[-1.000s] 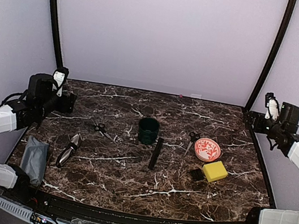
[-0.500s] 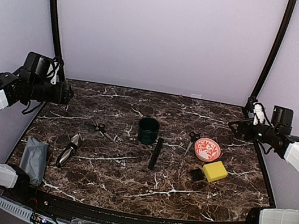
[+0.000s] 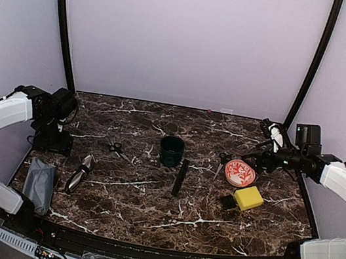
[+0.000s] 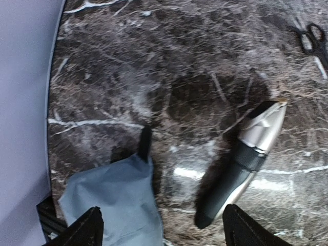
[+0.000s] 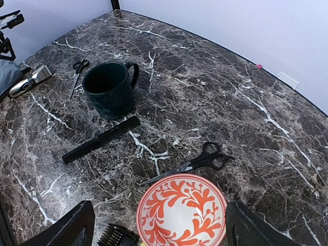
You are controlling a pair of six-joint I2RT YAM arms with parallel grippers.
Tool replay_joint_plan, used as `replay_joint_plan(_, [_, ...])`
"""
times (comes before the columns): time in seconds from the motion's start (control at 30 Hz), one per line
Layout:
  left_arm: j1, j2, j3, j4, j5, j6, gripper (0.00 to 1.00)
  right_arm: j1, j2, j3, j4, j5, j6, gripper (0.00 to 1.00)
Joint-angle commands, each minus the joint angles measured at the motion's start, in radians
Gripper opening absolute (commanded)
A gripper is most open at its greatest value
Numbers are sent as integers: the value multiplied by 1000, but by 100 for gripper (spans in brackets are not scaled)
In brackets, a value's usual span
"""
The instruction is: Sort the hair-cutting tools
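Top external view: the table carries all four tools. The clipper lies tilted near the left edge, and the left gripper hangs just beyond it toward the far-left corner. The left scissors lie between that gripper and the green cup. The comb lies mid-table, just beside the cup on its near right. The right scissors lie beside the patterned plate toward the right edge. The right gripper hovers at the plate's far side. A yellow sponge sits on the near side of the plate.

Left wrist view: the left gripper is released, fingers spread wide, with nothing between them. The clipper lies flat on the table below it. A grey cloth lies beside the clipper at the left edge, apart from it.

Right wrist view: the right gripper is released and empty, fingers wide, above the plate. The right scissors lie blades together just beyond the plate rim; contact cannot be determined. The comb lies near the cup, not touching it.
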Motion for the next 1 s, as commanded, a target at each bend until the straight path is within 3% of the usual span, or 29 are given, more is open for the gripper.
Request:
replay_joint_plan(0.0, [28, -9, 6, -183, -184, -121, 85, 14, -1, 27, 15, -41, -15, 88])
replay_joint_plan(0.1, [71, 2, -46, -142, -94, -105, 82, 16, -10, 18, 16, -36, -23, 89])
replay_joint_plan(0.2, [85, 22, -90, -143, -108, -135, 80, 16, -21, 11, 11, -38, -27, 89])
replay_joint_plan(0.3, [119, 37, -68, -195, -154, -206, 86, 17, -28, 4, 6, -49, -32, 89])
replay_joint_plan(0.4, [152, 41, -71, -207, -141, -219, 99, 20, -30, -3, 6, -53, -37, 89])
replay_joint_plan(0.57, [189, 42, -108, -173, -48, -191, 96, 23, -28, -6, 4, -54, -43, 89])
replay_joint_plan(0.73, [203, 44, -166, -91, 80, -162, 67, 28, -20, -8, 0, -55, -48, 89])
replay_joint_plan(0.9, [205, 38, -143, -78, 95, -156, 18, 33, -7, -7, 0, -59, -49, 89])
replay_joint_plan(0.97, [204, 22, -103, -83, 109, -145, 12, 33, -4, -4, -2, -60, -50, 88])
